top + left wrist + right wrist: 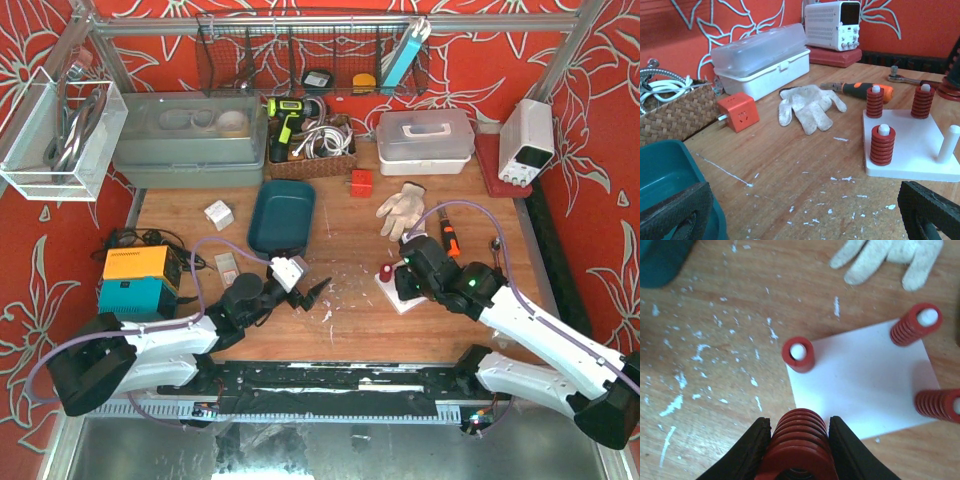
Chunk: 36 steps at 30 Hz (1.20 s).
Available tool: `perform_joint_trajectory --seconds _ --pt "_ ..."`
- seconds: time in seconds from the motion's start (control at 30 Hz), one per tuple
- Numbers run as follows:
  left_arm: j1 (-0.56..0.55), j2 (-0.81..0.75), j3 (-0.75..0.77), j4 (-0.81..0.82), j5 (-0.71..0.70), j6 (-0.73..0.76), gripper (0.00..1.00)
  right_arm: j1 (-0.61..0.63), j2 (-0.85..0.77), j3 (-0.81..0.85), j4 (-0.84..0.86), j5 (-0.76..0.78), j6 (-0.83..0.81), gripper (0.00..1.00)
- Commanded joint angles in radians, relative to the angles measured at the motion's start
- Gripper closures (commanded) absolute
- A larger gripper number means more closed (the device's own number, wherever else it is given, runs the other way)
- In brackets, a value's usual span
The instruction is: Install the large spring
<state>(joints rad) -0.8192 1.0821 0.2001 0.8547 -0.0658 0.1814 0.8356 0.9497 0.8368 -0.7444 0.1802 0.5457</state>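
Right hand clamped on large red spring, near white peg base, left hand wide apart, empty.

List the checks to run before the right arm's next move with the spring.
1. Spring gripped by right gripper: ok.
2. One peg bare: ok.
3. Other three pegs carry mounted springs: ok.
4. Spring lined up over the bare peg: cannot tell; the peg is hidden in the right wrist view.
5. Left gripper open, off the plate: ok.
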Motion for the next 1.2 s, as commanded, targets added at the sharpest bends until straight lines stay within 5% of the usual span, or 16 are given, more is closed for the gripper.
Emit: perform_joint_trajectory --seconds 0.0,1.17 --pt "-0.003 0.005 0.024 0.007 -0.018 -0.008 0.00 -0.004 -0.023 -0.040 -0.094 0.064 0.035 1.00" --pt "-0.003 0.003 0.030 -0.006 -0.005 -0.007 0.00 -0.003 0.084 -0.207 0.117 0.031 0.075 0.99"
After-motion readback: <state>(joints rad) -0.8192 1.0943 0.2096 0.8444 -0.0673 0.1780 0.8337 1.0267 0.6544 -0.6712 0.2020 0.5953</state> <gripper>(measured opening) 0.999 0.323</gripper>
